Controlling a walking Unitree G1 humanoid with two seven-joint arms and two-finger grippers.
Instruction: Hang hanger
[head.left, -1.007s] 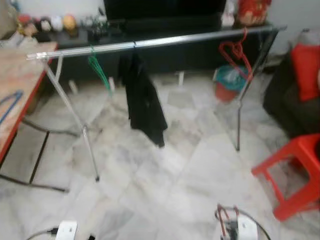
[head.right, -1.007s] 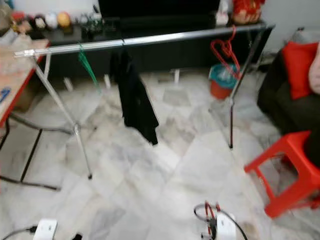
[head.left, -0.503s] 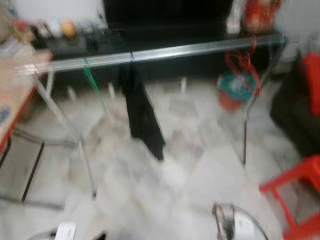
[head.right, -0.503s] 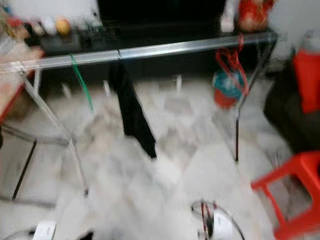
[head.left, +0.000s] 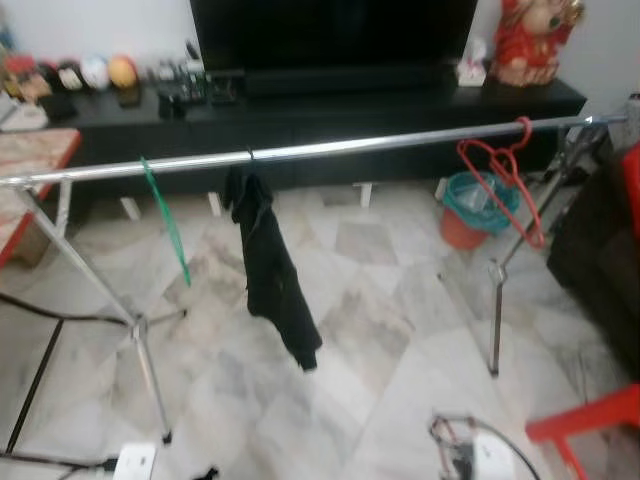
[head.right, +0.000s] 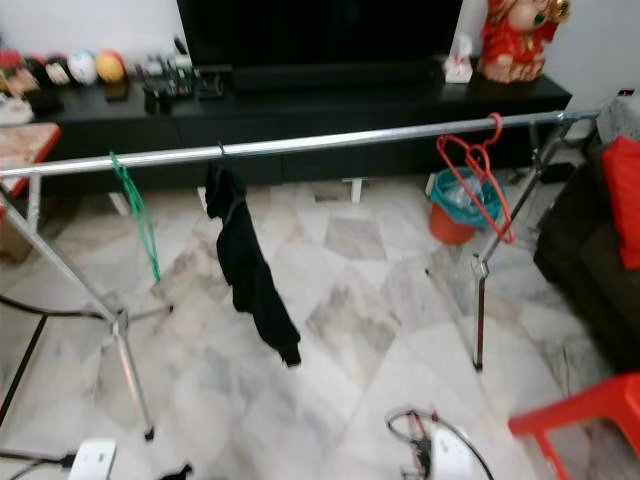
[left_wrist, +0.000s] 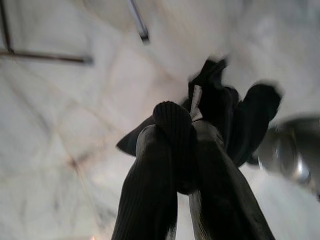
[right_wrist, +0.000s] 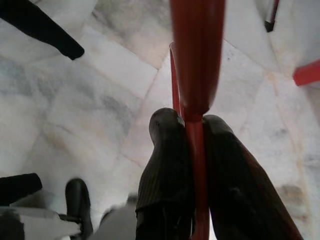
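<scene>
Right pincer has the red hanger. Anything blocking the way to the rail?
Nothing visible. The right pincer is shut on a red hanger; open marble floor lies before the rail, which is bare between the black garment and the hung red hanger.

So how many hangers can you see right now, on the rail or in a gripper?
4: a green hanger near the rail's left end, one mostly hidden under the black garment, a red hanger near the right end, and another red one in the right gripper.

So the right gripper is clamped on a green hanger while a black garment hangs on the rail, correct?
Not quite: the hanger in the right gripper is red, as the right wrist view shows. The green hanger is on the rail, beside the black garment.
</scene>
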